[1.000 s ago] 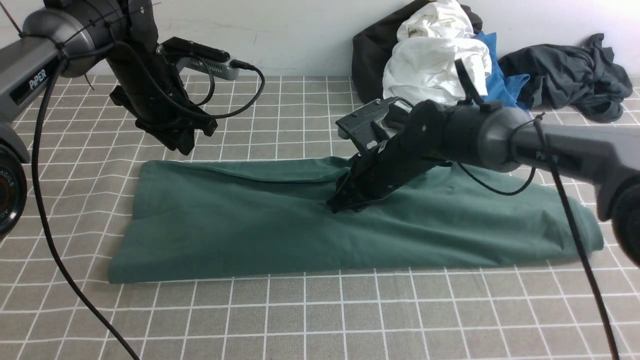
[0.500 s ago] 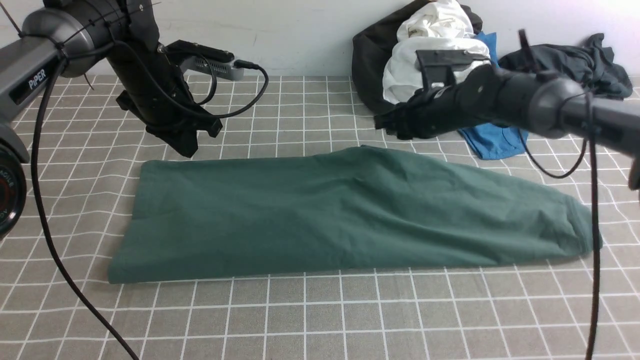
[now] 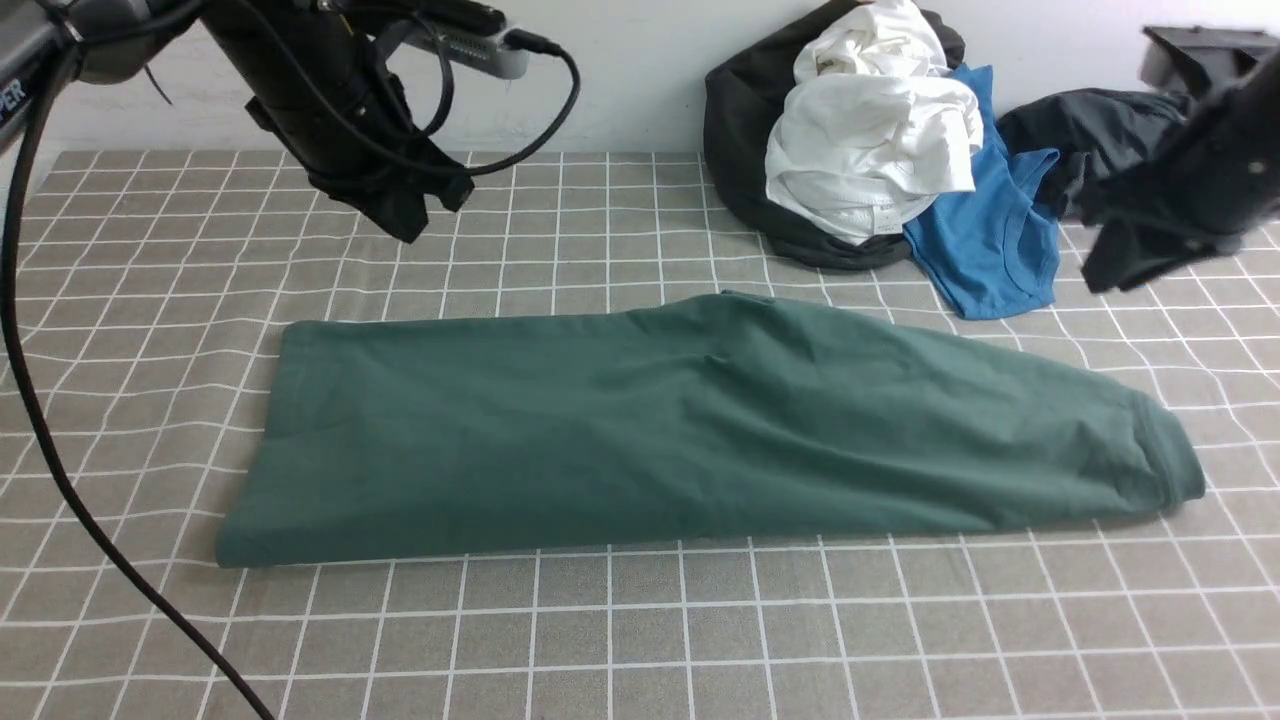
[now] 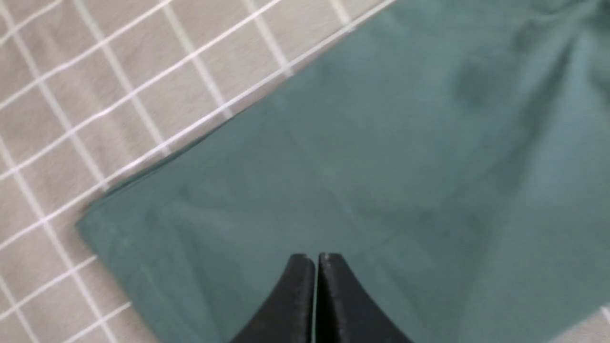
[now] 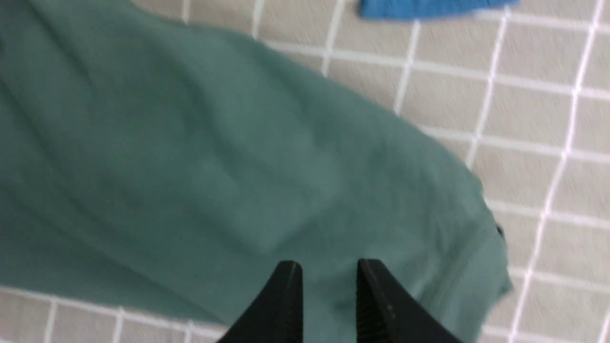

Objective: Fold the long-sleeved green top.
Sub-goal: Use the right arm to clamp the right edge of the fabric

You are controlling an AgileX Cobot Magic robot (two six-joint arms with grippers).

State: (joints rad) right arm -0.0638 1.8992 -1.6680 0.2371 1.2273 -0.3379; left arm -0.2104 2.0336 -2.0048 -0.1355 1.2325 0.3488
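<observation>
The green long-sleeved top [image 3: 680,425] lies folded into a long flat strip across the checked tablecloth, its narrow end at the right. It also fills the left wrist view [image 4: 381,166] and the right wrist view [image 5: 200,157]. Its label and logo are hidden. My left gripper [image 3: 400,215] hangs in the air behind the top's left end, shut and empty, as the left wrist view [image 4: 316,259] shows. My right gripper [image 3: 1110,265] hangs high behind the top's right end, open and empty; it also shows in the right wrist view [image 5: 329,267].
A heap of clothes sits at the back against the wall: a white garment [image 3: 870,120] on a black one [image 3: 740,130], a bright blue shirt [image 3: 990,230] and a dark charcoal-grey garment [image 3: 1100,130]. The left arm's cable [image 3: 60,480] hangs down at the left.
My right gripper has let go of the top's middle, lifted off and swung far to the right. My left gripper has risen and moved slightly right. The top lies flatter.
</observation>
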